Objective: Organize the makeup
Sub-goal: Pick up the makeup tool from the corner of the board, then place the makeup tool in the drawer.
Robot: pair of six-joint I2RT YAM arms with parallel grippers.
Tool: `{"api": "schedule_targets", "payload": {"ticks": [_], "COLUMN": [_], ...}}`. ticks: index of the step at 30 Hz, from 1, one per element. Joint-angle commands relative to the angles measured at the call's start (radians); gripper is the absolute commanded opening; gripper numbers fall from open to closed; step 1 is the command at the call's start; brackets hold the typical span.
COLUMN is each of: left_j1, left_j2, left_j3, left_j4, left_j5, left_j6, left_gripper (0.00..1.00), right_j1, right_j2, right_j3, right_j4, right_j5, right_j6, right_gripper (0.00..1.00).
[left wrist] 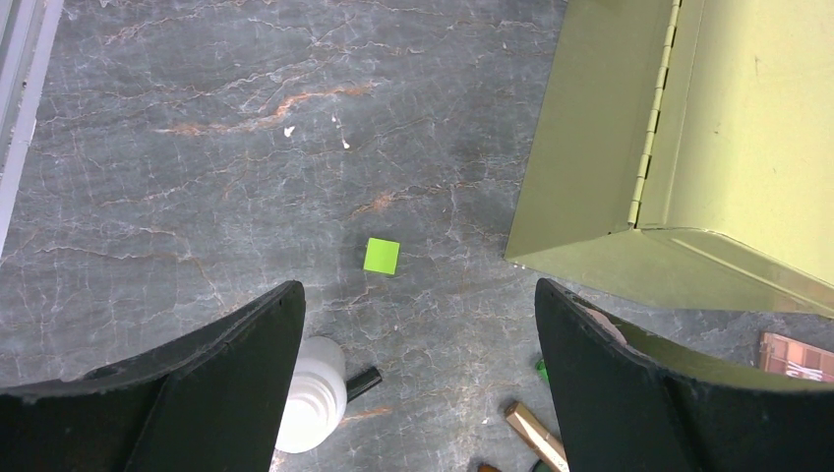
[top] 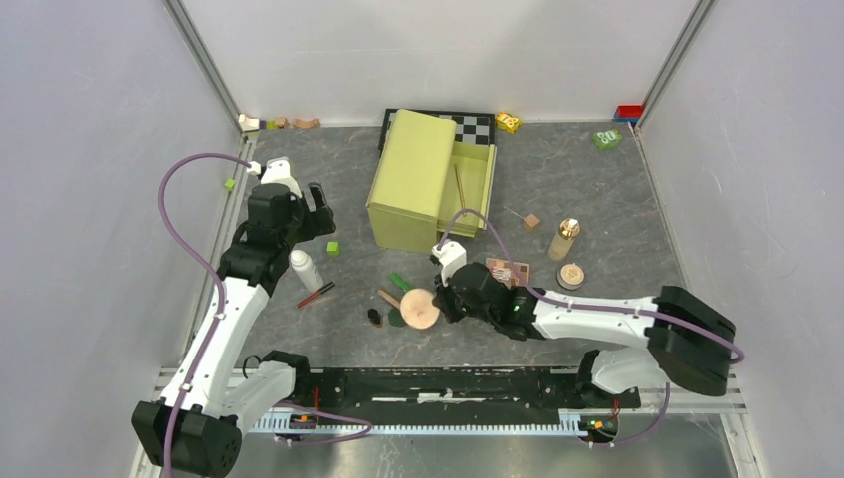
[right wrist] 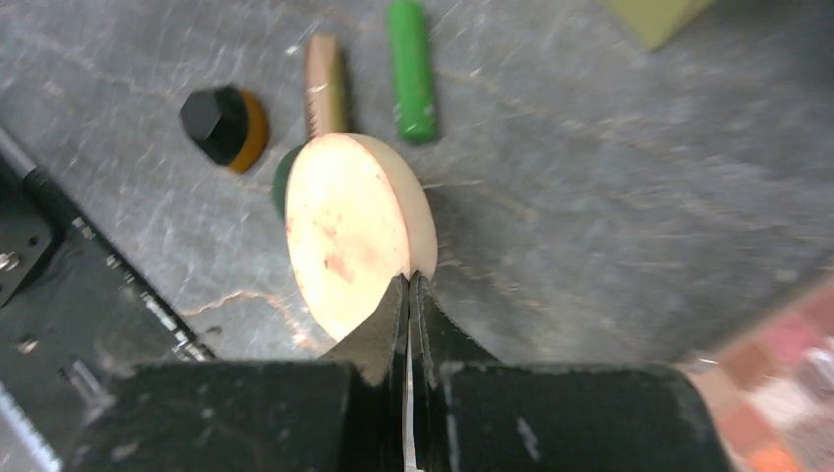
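A round peach compact (right wrist: 344, 231) is held tilted above the table by my right gripper, with a dark green item (right wrist: 282, 182) under its far edge. My right gripper (right wrist: 409, 278) is shut, its tips pinching the compact's near rim between them. Beyond it lie a green tube (right wrist: 410, 69), a bronze tube (right wrist: 325, 84) and a black brush (right wrist: 224, 123). My left gripper (left wrist: 418, 290) hangs open above the table, with a white bottle (left wrist: 317, 393) beside its left finger. The eyeshadow palette (top: 506, 271), a beige gold-capped bottle (top: 564, 239), a second compact (top: 571, 275) and a red pencil (top: 316, 295) lie around.
An open olive-green box (top: 428, 179) stands at the back centre, in front of a chequered board (top: 476, 125). A small green cube (left wrist: 382, 256) lies ahead of the left gripper. A wooden cube (top: 531, 221) and small toys sit along the back wall.
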Motion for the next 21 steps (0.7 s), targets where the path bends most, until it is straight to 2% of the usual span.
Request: {"api": "schedule_targets", "payload": {"ticks": [1,5,7,15,21], "left_j1": [-0.003,-0.003,-0.003,-0.003,-0.003], "left_j2": [-0.002,-0.001,-0.002,0.002,-0.001], "left_j3": [0.007,0.008,0.008,0.008,0.008], "left_j4": [0.044,0.044,0.044,0.044,0.043], "left_j5": [-0.001,0.002,0.001,0.004,0.003], "left_j6": [0.058,0.058,0.058,0.058,0.060], "left_gripper": [0.92,0.92,0.92,0.92,0.92], "right_j1": [0.002,-0.003,-0.024,-0.244,-0.360], "right_j2": [-0.092,-0.182,-0.227,-0.261,-0.158], "right_j3": [0.062,0.074,0.077,0.197,0.342], "right_j4": [-0.174,-0.236,-0.235,-0.204,-0.190], "right_j5": [0.271,0.448,0.490,0.408,0.362], "right_j6": [-0.149,-0.208,-0.230,-0.264,-0.258], "right_gripper": [0.00,0.00,0.00,0.00,0.00]}}
